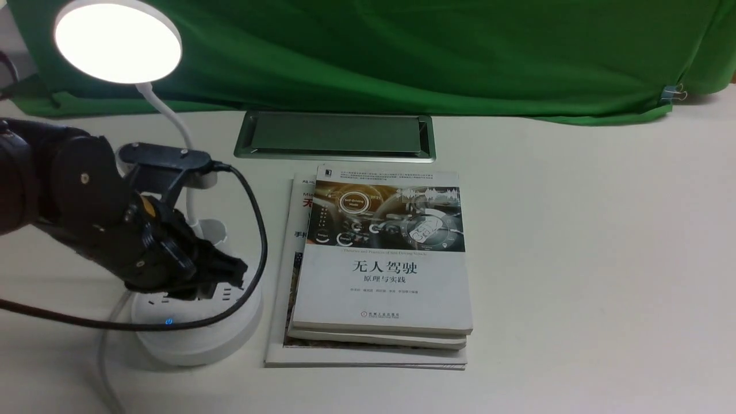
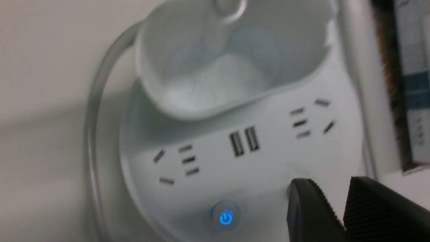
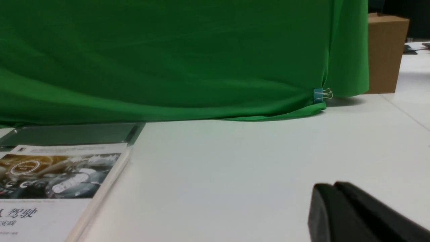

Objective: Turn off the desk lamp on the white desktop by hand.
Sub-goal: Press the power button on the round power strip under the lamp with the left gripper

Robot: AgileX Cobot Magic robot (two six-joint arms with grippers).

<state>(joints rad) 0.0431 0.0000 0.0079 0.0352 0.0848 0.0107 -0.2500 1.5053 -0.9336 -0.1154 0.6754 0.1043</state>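
With the left gripper (image 1: 233,275) partly open and empty, hanging low over the round socket base of the desk lamp (image 1: 195,339) — fingertips pointing down at the front of that base, just beside a power button (image 2: 226,217) glowing blue (contact with the surface impossible to judge). Standing at the near left of the white desktop (image 1: 575,259) and shining: flat disc head glowing bright white up top, thin gooseneck curving down into a cup-shaped holder, sockets and two USB ports showing on the base, pale cord trailing toward the near edge. Lying just right of the lamp, a stack of books (image 1: 382,259); sitting beyond them, a silver-framed hatch (image 1: 333,135) before green cloth (image 1: 402,52). Hanging low over bare desktop right of the books — the right gripper (image 3: 332,195), fingers pressed together, holding nothing.
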